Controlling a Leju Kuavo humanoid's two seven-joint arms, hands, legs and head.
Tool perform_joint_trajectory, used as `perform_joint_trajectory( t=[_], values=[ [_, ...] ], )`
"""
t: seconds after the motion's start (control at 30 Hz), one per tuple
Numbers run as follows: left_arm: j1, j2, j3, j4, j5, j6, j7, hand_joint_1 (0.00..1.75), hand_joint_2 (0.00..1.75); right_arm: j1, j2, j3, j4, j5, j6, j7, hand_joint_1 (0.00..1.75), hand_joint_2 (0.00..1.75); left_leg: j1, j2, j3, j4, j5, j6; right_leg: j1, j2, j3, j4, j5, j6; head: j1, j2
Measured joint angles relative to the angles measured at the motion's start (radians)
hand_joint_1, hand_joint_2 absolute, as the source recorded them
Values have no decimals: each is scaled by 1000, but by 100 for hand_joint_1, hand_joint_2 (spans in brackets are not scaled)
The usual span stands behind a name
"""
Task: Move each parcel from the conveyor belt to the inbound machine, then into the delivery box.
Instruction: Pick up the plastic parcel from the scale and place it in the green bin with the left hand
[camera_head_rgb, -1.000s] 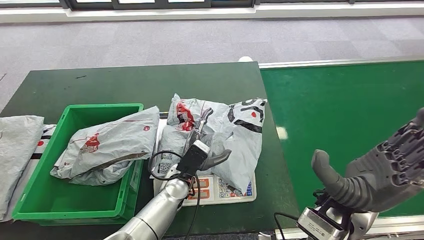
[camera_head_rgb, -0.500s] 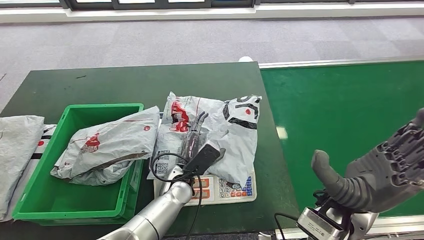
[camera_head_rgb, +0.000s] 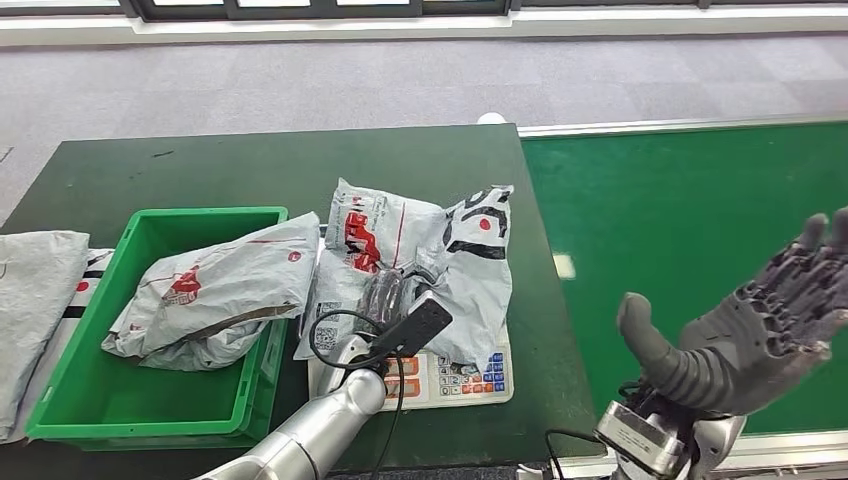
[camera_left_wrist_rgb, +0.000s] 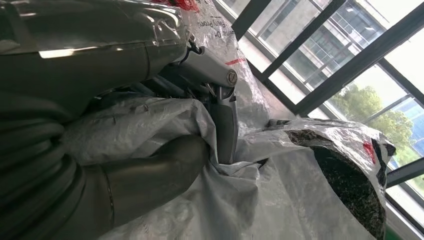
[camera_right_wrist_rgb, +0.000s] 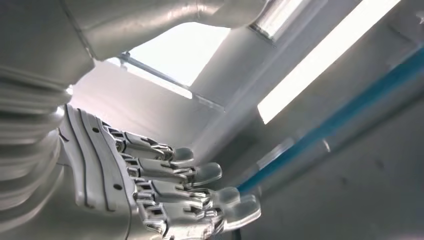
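Grey poly-bag parcel (camera_head_rgb: 420, 260) w/ red & black print lies crumpled on the inbound machine (camera_head_rgb: 450, 378), a white scale w/ keypad on the dark green table (camera_head_rgb: 250, 165). L hand (camera_head_rgb: 385, 295) grips this parcel: fingers dug into the plastic mid-bag, thumb (camera_left_wrist_rgb: 160, 165) pressed into a fold in the L wrist view, bag bunched around both. Parcel covers most of the scale; only the keypad strip shows at the scale's near edge.

Green delivery box (camera_head_rgb: 70, 400) sits just left of the scale, touching or nearly so. Second grey parcel (camera_head_rgb: 215, 290) lies in it, draped over the box wall nearest the scale. More grey bags (camera_head_rgb: 35, 290) lie on the table on the box's far side from the scale.

Green conveyor belt (camera_head_rgb: 690, 220) runs right of the scale, beside the table edge. R hand (camera_head_rgb: 745, 340) hovers above the belt, palm up, fingers (camera_right_wrist_rgb: 190, 175) spread, thumb apart, holding nothing.
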Motion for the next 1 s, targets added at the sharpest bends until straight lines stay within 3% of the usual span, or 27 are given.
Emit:
perform_joint_trajectory(
  t=[0.23,0.5,0.63,0.8,1.0],
  values=[
    [7,0,1,-16,-106,103,5,175,175,8,0,0,8,17,-8,-1,0,175,0,0,0,0,0,0,0,0,0,0,0,0,0,0],
    [57,0,52,-150,-297,119,14,175,175,8,0,-2,8,17,-9,-4,0,175,0,0,0,0,0,0,0,0,0,0,0,0,0,0],
    [121,2,116,-357,-409,121,-56,175,175,10,0,-10,8,15,-9,-2,0,175,0,0,-1,0,0,0,0,0,-1,0,0,0,0,0],
    [190,17,174,-703,-372,122,-229,175,175,12,0,-21,8,8,-9,-2,0,175,0,0,-2,0,0,0,0,0,-1,0,0,0,0,0],
    [249,34,181,-1079,-334,123,-259,175,175,12,0,-25,8,5,-9,-3,0,175,0,-1,-2,0,0,0,1,-1,-1,0,-1,0,0,0]
  ],
)
